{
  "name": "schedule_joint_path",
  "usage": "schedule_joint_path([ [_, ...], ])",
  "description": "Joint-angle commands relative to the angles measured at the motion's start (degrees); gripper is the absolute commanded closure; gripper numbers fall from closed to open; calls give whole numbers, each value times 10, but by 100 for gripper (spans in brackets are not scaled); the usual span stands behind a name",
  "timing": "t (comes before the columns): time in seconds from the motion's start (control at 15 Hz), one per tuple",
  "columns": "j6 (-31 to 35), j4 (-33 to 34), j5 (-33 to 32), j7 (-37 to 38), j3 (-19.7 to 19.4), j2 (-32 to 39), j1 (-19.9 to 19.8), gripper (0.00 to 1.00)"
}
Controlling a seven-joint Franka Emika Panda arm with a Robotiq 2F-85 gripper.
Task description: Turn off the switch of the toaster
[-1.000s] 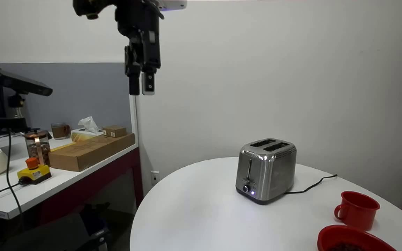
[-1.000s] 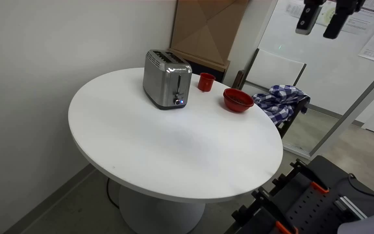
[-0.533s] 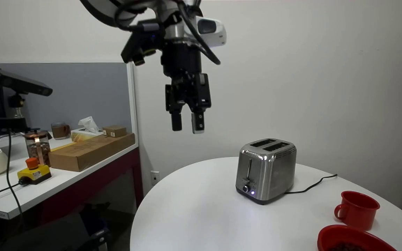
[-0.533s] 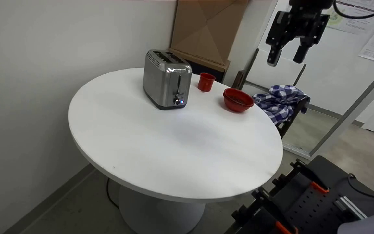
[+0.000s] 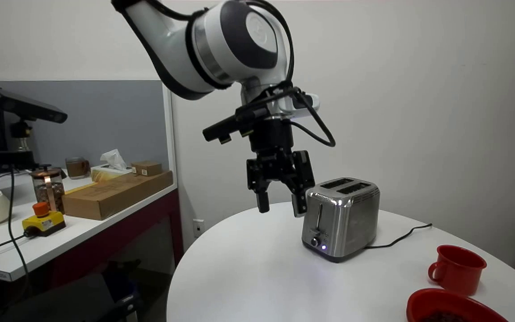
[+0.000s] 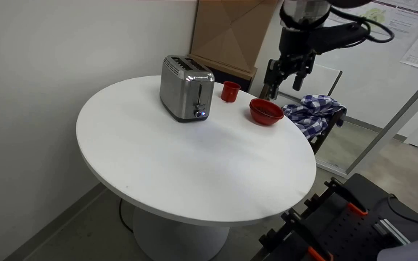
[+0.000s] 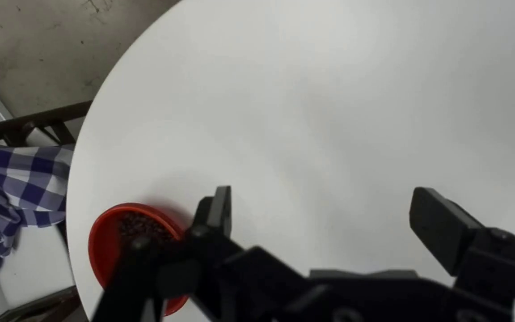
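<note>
- Centre, in an exterior view: slim black fingers (image 5: 300, 205) hang spread, empty, above the round white table (image 5: 239, 268), probably for clearance.
- Right of centre: boxy silver brushed-steel toaster (image 5: 344, 219), its small round dial (image 5: 315, 242) facing their way, likely for reach.

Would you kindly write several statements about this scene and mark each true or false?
1. A small light is lit beside the knob of the toaster. True.
2. The toaster lies on its side. False: it stands upright on the white table.
3. The tool is apart from the toaster. True.
4. The tool is shut. False: it is open.
5. The red bowl and the red cup stand on the table. True.
6. The cup sits inside the bowl. False: the two stand apart.
</note>
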Motion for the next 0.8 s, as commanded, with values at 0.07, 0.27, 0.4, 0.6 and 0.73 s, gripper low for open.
schedule_joint_path([
  [0.07,60,71,-93,81,-30,134,25,0],
  [0.27,102,102,-152,147,-66,191,53,0],
  [0.4,133,119,-189,190,-93,222,75,0],
  [0.6,176,141,-243,256,-126,262,107,0],
  [0.73,204,155,-279,309,-145,284,128,0],
])
